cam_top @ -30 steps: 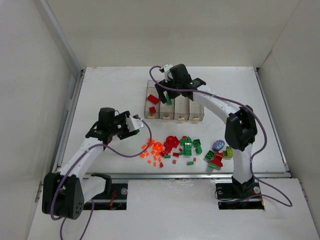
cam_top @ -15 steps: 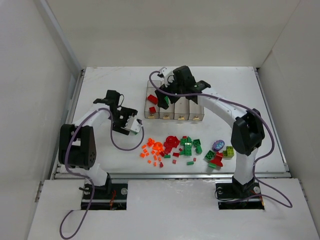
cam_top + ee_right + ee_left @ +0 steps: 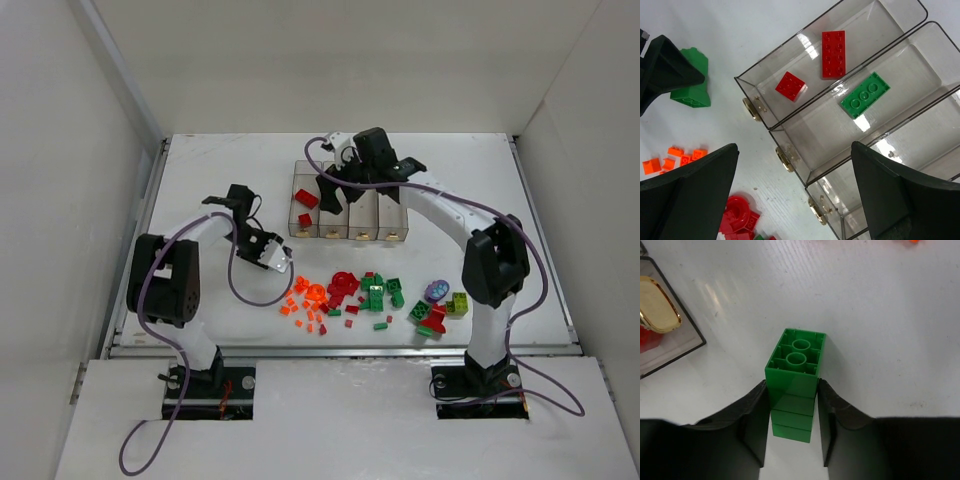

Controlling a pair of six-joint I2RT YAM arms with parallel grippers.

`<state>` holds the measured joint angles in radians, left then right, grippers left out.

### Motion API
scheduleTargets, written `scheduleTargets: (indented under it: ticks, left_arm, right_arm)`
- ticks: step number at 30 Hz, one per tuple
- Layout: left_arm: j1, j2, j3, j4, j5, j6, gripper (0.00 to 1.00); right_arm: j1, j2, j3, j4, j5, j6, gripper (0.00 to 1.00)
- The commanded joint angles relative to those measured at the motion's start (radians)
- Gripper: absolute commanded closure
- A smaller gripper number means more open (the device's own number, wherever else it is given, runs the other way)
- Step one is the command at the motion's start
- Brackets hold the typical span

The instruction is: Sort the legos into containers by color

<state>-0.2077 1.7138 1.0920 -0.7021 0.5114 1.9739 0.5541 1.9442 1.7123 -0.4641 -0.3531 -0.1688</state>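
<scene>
Walled white worktop (image 3: 200,180). A green brick (image 3: 796,357), hollow underside showing, is clamped in the left tool (image 3: 792,387), which has come down just beside the bins (image 3: 810,60) over the last second. It likely belongs in the second bin, where a green plate (image 3: 865,95) lies beneath the wide-apart right tool (image 3: 794,149).

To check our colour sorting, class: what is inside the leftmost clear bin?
The leftmost bin holds a long red brick and a small square red brick. The right wrist view shows its whole floor; nothing is covered.
</scene>
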Motion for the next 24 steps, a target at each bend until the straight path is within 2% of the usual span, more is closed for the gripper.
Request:
scheduleTargets:
  ticks: [1,2,5,8,12,13,16,17,20,24]
  left_arm:
    - [0.002,-0.034,-0.038,-0.036,0.047,0.063,0.72]
    - [0.002,-0.043,-0.069,-0.036,0.047,0.063,0.85]
    - [0.002,-0.088,-0.109,-0.017,0.056,0.026,1.00]
    - [0.002,-0.131,-0.121,-0.017,0.114,-0.032,1.00]
    - [0.036,-0.169,-0.077,-0.017,0.237,-0.231,1.00]
    - [0.053,-0.184,-0.032,-0.017,0.328,-0.351,1.00]
    - [0.122,-0.194,0.090,-0.046,0.490,-0.557,1.00]
    - [0.122,-0.194,0.121,-0.057,0.584,-0.661,1.00]
    - [0.133,-0.203,0.207,-0.138,0.721,-0.698,1.00]
    - [0.113,-0.235,0.232,-0.148,0.805,-0.785,1.00]
  right_arm:
    - [-0.002,-0.016,0.014,0.022,-0.029,-0.005,0.01]
    - [-0.002,-0.027,0.003,0.033,-0.029,-0.005,0.01]
    - [-0.002,-0.065,-0.023,0.044,-0.029,0.008,0.01]
    - [-0.002,-0.091,-0.036,0.044,-0.009,0.017,0.01]
    - [-0.011,-0.174,-0.084,0.044,0.000,0.017,0.01]
    - [-0.011,-0.195,-0.095,0.044,-0.009,0.028,0.01]
    - [-0.022,-0.284,-0.126,0.053,-0.067,0.037,0.02]
    - [-0.022,-0.304,-0.126,0.053,-0.085,0.037,0.02]
    - [0.003,-0.359,-0.126,0.065,-0.167,0.026,0.05]
    - [0.065,-0.373,-0.103,0.065,-0.256,-0.021,0.08]
